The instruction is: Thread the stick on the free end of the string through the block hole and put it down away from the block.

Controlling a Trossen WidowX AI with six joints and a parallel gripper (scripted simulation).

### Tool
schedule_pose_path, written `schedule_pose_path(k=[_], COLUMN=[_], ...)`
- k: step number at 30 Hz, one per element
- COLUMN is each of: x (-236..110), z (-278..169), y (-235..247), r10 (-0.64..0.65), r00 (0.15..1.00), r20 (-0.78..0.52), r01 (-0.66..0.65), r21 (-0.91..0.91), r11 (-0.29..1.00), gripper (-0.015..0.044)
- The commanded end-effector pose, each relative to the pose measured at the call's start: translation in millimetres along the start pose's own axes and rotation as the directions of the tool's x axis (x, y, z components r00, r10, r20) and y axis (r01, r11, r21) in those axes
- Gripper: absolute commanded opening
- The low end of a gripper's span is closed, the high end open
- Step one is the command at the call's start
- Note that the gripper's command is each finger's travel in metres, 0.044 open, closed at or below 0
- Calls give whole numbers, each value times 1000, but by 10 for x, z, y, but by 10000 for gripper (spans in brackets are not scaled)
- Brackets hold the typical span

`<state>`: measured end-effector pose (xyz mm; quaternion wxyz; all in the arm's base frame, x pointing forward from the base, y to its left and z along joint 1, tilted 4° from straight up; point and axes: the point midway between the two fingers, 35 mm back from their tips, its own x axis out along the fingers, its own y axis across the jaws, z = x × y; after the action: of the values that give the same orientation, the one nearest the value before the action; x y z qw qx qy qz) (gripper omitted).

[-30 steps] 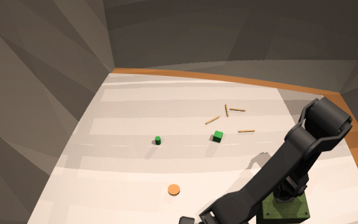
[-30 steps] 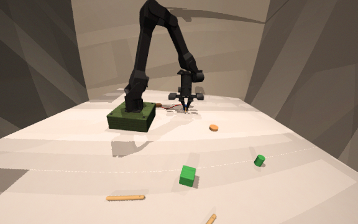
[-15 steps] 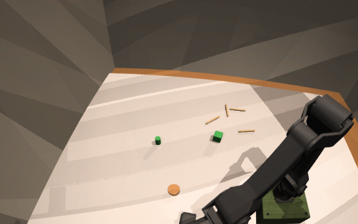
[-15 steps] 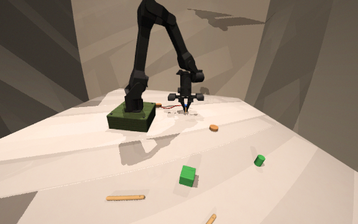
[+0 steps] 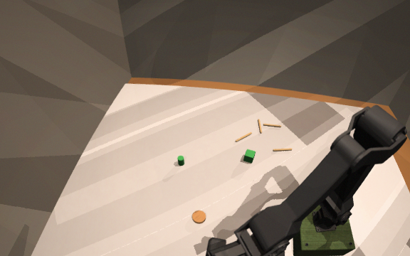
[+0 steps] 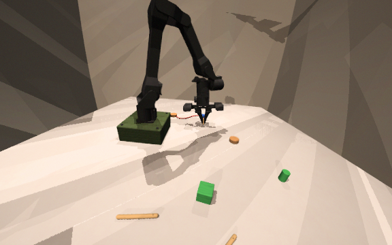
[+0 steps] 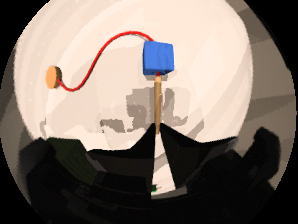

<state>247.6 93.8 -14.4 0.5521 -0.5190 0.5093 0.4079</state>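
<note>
In the wrist view my gripper (image 7: 157,125) is shut on the thin wooden stick (image 7: 157,102). The stick points away from me and its far end meets the near face of the small blue block (image 7: 158,56). A red string (image 7: 107,44) arcs from the block's far upper corner to the round wooden button (image 7: 53,76) at the left. In the exterior view the gripper (image 6: 203,120) points straight down, close to the table beside the robot base, with the blue block (image 6: 203,116) at its tips, the string (image 6: 186,117) and the button (image 6: 173,114) to its left.
A loose orange disc (image 5: 198,216) (image 6: 234,139), a green cube (image 5: 250,156) (image 6: 205,192) and a green cylinder (image 5: 181,160) (image 6: 284,175) lie farther out. Several loose sticks (image 5: 243,136) (image 5: 282,149) (image 6: 137,216) lie beyond the cube. The green robot base (image 6: 143,127) stands close by.
</note>
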Motion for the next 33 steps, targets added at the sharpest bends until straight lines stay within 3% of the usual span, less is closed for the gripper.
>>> schedule_pose_path(k=[1, 33], x=[23, 19], z=[-69, -344], y=[28, 52], r10=[2, -38], r00=[1000, 999], r20=[-9, -10], r01=[-2, 38], r21=[-3, -11], r11=[1000, 999], gripper=[0, 0])
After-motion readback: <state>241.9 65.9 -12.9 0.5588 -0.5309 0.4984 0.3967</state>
